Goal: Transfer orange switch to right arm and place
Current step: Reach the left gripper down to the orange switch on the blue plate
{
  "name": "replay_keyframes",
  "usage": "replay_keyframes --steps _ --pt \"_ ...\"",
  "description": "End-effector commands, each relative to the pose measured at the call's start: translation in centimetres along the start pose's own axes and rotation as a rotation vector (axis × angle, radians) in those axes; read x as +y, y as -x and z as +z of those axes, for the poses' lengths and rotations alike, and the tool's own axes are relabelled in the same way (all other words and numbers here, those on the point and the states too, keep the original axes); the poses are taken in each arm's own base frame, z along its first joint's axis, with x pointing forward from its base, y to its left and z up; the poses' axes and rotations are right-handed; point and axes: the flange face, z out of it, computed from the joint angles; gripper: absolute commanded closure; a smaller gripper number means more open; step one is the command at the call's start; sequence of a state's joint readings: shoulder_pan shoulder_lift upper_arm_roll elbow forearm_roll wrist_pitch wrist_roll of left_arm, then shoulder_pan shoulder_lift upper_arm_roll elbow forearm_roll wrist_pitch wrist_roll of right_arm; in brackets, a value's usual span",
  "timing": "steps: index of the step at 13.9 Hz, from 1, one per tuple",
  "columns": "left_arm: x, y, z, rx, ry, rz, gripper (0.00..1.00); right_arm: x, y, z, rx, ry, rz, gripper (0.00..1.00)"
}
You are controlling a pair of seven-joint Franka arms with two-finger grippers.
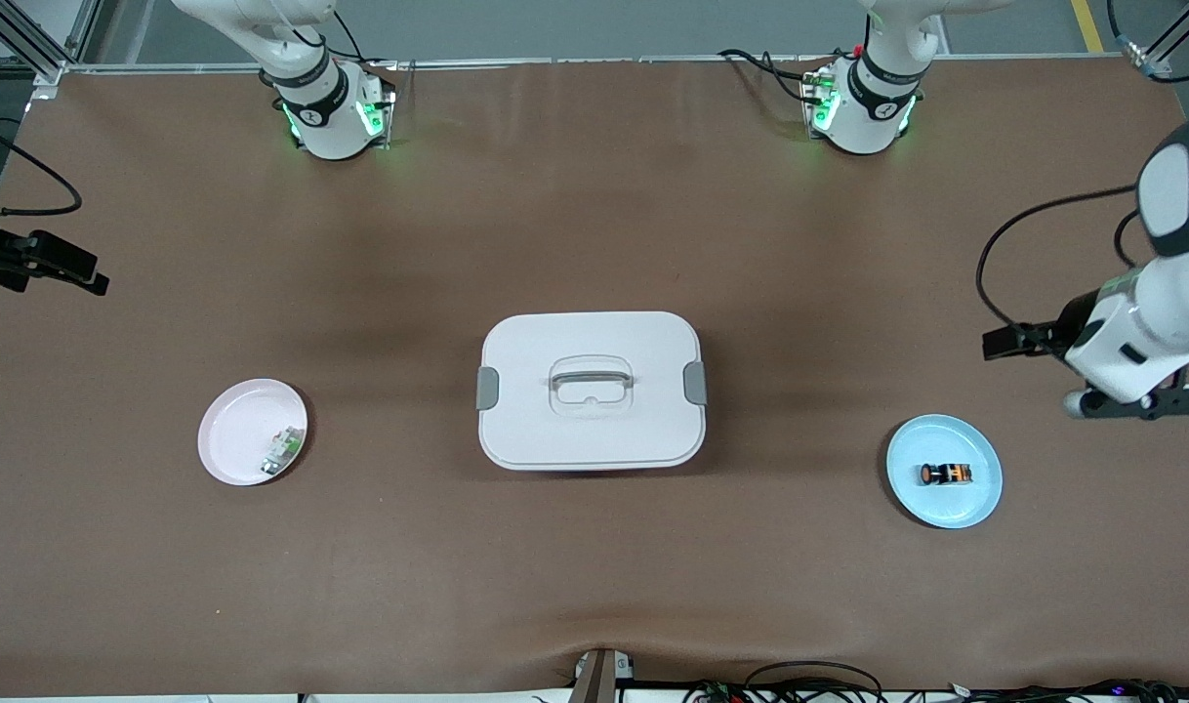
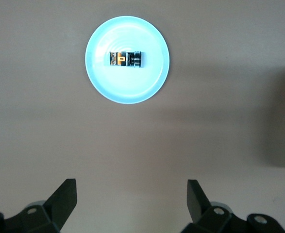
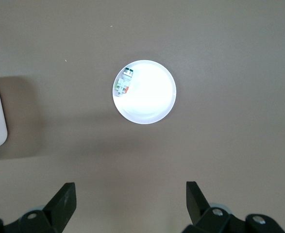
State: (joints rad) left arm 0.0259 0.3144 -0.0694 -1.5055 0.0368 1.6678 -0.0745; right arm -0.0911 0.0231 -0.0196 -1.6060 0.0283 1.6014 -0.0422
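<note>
The orange switch (image 1: 946, 475) (image 2: 125, 59), a tiny black cylinder with orange marks, lies on its side on a light blue plate (image 1: 975, 500) (image 2: 147, 87) toward the left arm's end of the table. My left gripper (image 1: 1146, 402) (image 2: 131, 187) hangs open over bare table beside that plate, with nothing between its fingers. At the right arm's end, my right gripper (image 1: 62, 268) (image 3: 131, 189) hovers open and empty over the table, apart from a pink plate (image 1: 233, 430) (image 3: 154, 104).
A white lidded box (image 1: 591, 391) with a handle and grey clips stands at the table's middle, between the two plates. A small green-and-white part (image 1: 282, 451) (image 3: 123, 83) lies on the pink plate. Cables run along the table's edge nearest the front camera.
</note>
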Motion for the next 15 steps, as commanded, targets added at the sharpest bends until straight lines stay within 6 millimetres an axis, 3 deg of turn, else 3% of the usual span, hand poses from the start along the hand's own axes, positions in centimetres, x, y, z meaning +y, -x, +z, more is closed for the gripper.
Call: replay_keyframes --steps 1,4,7,15 --pt "-0.9 -2.7 2.2 0.041 0.005 -0.017 0.00 0.0 -0.1 -0.4 0.000 0.013 0.003 0.00" --pt "-2.6 -6.2 8.1 0.074 0.013 -0.023 0.00 0.0 -0.1 -0.4 0.000 0.013 0.003 0.00" --pt "-3.7 -8.2 12.7 0.094 0.020 -0.036 0.00 0.0 -0.1 -0.4 0.000 0.013 0.003 0.00" --pt "-3.3 -10.4 21.7 0.161 0.027 0.023 0.00 0.0 -0.1 -0.4 0.000 0.013 0.003 0.00"
